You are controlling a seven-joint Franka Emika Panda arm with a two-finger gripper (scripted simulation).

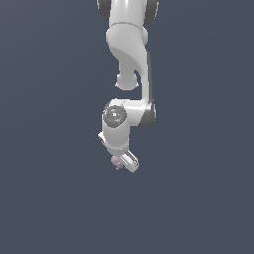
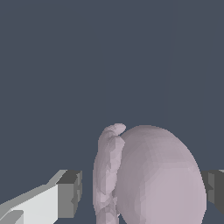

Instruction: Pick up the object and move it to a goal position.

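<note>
1. Pincer (image 1: 124,164) hangs tilted under the white arm (image 1: 130,44), its fingers (image 2: 65,194) set just beside either flank of the object (image 2: 151,179); whether the pads press it I cannot tell.
2. Judged as the grasp or carry step: squeeze firmly across the rounded body before any travel, since the lumpy surface may slip.
3. Object's long axis runs roughly along the fingers, nub pointing away from the wrist.

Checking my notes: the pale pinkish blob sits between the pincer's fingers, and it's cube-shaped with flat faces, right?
Not quite. The blob does sit between the fingers of the pincer, but the wrist view shows it rounded and lumpy, not a cube.
</note>
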